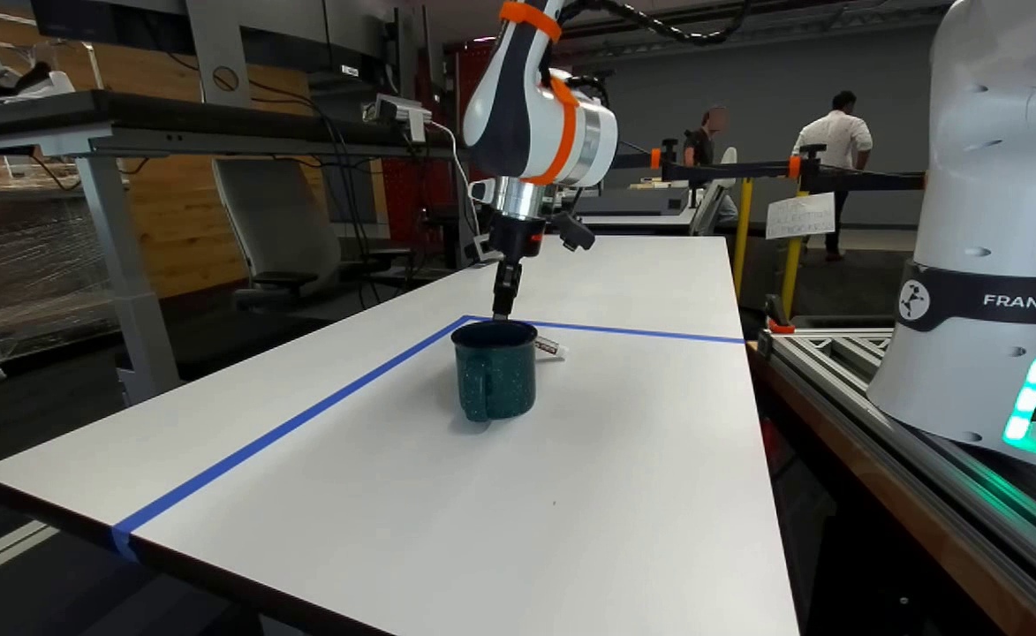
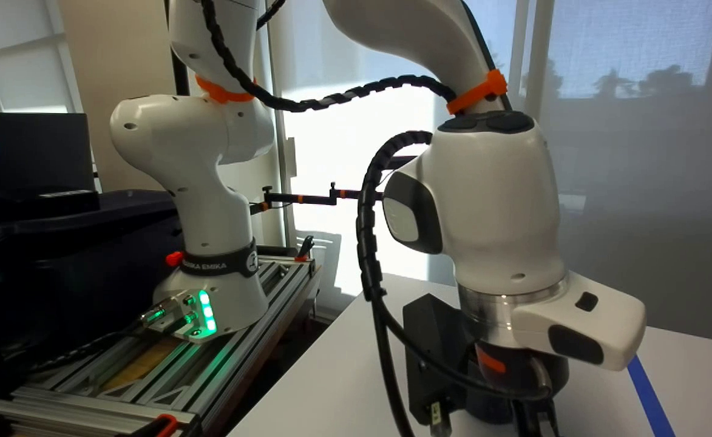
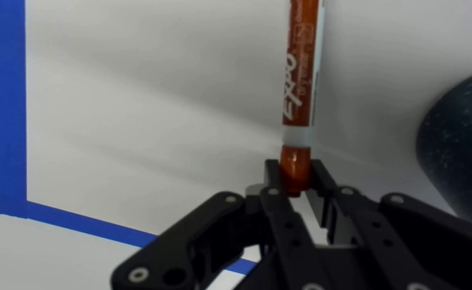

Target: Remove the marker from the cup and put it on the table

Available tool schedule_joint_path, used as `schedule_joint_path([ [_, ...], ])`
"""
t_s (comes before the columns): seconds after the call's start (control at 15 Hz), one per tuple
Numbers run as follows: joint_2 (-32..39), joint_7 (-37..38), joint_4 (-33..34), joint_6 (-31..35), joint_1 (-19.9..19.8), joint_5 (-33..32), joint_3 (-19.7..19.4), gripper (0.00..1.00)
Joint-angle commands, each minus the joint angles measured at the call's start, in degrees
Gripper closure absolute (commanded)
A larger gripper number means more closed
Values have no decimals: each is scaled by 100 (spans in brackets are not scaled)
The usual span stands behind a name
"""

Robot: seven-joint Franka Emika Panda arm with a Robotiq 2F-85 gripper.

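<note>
The marker [image 3: 300, 80] is orange-brown with a white band and lies outside the cup. My gripper [image 3: 295, 175] is shut on its orange end in the wrist view. In an exterior view the marker's pale far part [image 1: 551, 350] shows low behind the cup; I cannot tell whether it touches the table. The dark teal speckled cup [image 1: 498, 375] stands upright on the white table [image 1: 641, 477]; its side shows at the right in the wrist view [image 3: 461, 141]. The gripper [image 1: 502, 305] is behind the cup, tips partly hidden by its rim. In an exterior view the gripper [image 2: 535, 419] is cut off.
Blue tape [image 1: 306, 415] crosses the table, with its corner left of the gripper in the wrist view [image 3: 11, 203]. The robot base [image 1: 994, 353] stands on a metal frame at the table's side. A grey chair [image 1: 279, 221] and a black desk [image 1: 217, 128] stand beyond the table's other side.
</note>
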Motion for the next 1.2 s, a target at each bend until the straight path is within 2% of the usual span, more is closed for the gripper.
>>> schedule_joint_path([
  [0.0,94,-449,148,236,-383,314,449,49],
  [0.27,-287,-147,14,-51,-311,195,386,18],
  [0.4,-576,213,-103,-276,-100,29,152,2],
  [0.67,-1337,1005,-334,-922,195,-313,-96,0],
  [0.8,-1753,1661,-465,-1187,368,-688,-190,0],
  [1.07,-2190,3452,-685,-1672,616,-1909,-508,0],
  [1.13,-2312,3896,-663,-2009,672,-2180,-523,0],
])
